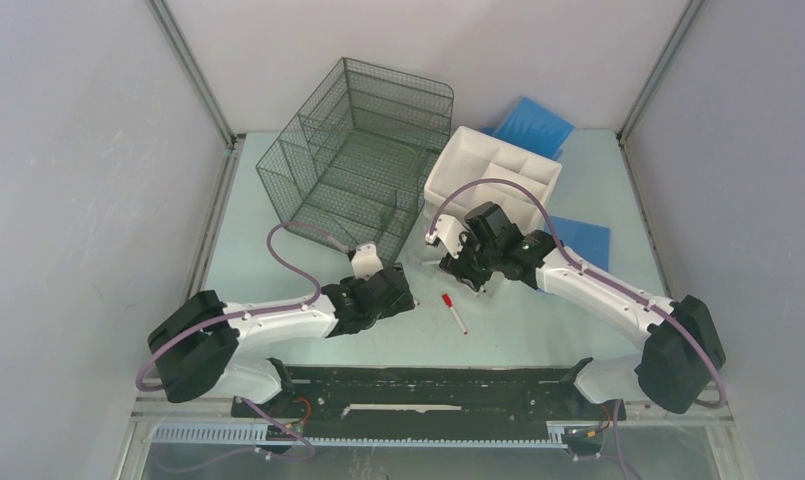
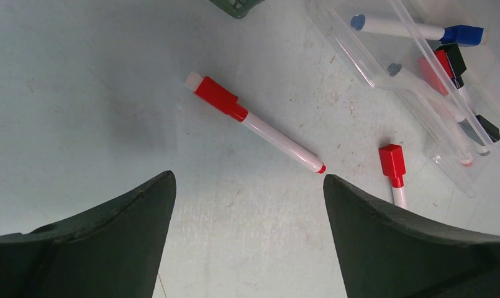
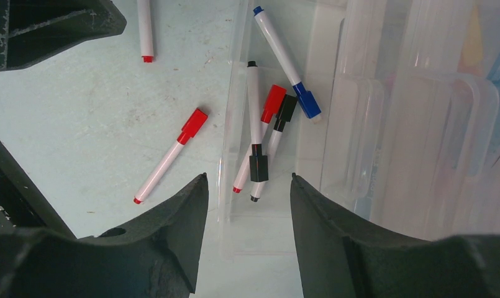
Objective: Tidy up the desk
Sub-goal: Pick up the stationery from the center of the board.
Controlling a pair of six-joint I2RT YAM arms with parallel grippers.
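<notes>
desk [image 1: 538,330]: flat, pale mint, lying under the mesh organizer [image 1: 358,160] and spreading past it on every side, from the black rail [image 1: 428,385] to the far wall; which of its sides is the longer I cannot tell.
left gripper [image 2: 247,186]: in front of the mesh organizer's near corner, low over a red marker, jaws spread wide with nothing between them.
red marker [image 1: 455,313]: in front and to the right of the mesh organizer, flat on the desk, long axis diagonal, cap end towards the organizer, tip towards the rail.
right gripper [image 3: 247,180]: right of the organizer's near corner, fingers partly parted and gripping nothing, over the near end of a clear tray [image 3: 230,155].
second red marker [image 3: 169,158]: flat on the desk beside the clear tray, apart from it.
tray markers [image 3: 284,59]: blue-, black- and red-capped, inside the clear tray.
white divided tray [image 1: 493,170]: just right of the organizer.
blue sheets [image 1: 533,122]: further right of the organizer.
</notes>
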